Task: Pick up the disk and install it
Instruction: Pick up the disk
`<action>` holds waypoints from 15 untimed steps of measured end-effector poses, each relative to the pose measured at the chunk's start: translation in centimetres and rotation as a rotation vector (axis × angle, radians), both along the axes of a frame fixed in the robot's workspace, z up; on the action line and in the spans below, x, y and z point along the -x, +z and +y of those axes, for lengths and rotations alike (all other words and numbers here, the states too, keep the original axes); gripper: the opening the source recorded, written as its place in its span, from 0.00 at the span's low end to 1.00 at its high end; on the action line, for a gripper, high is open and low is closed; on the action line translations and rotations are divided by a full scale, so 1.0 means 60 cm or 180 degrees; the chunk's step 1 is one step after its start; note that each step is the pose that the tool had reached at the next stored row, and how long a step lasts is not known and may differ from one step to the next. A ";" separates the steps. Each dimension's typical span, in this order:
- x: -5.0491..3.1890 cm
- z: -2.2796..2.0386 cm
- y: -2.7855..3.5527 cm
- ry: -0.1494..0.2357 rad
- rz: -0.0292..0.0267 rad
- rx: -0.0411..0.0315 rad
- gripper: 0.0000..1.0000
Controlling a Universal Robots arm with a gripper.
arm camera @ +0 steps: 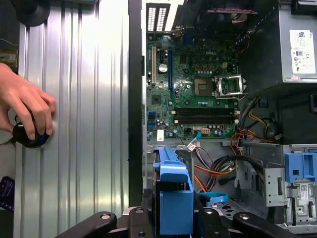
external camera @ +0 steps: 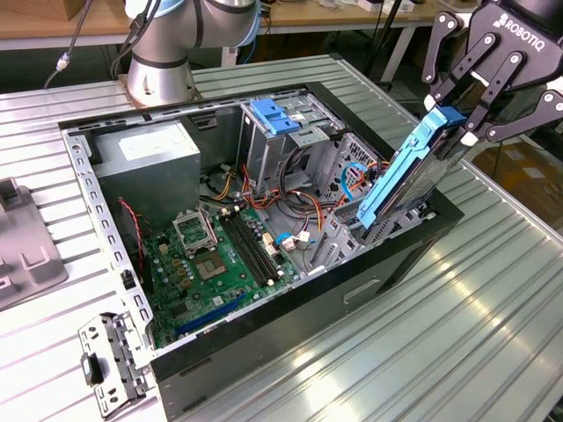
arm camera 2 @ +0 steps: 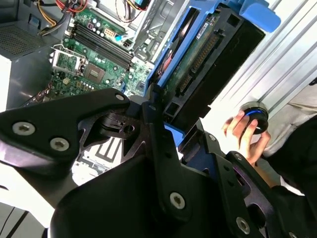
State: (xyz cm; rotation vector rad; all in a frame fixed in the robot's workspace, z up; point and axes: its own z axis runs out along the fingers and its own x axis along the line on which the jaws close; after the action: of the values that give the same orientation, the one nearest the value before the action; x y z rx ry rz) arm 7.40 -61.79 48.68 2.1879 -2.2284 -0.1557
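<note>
At the open computer case's rim toward the exterior view's right, pinches the disk by its upper blue-railed end between the gripper's fingers. Holds it steeply tilted, lower end down at the metal bay beside that wall, probably to line the side rails up with the slot; not seated flat yet. Stands well apart from motherboard, power supply and blue latch. Lies, case on its side, on a ribbed metal table. Shows, in the first wrist view, a person's hand on a round black knob at the table's edge; wooden benches behind.
</note>
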 end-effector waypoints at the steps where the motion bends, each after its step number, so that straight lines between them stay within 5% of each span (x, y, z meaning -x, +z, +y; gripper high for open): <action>1: -0.002 -0.0014 0.000 0.0000 0.0001 0.0000 0.37; 7: -0.020 -0.0081 0.000 0.0000 0.0010 0.0000 0.37; 15: -0.050 -0.0081 0.000 0.0000 0.0018 -0.0021 0.37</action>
State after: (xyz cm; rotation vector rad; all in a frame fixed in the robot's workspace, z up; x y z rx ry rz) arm 10.38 -62.28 48.67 2.1880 -2.2283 -0.1691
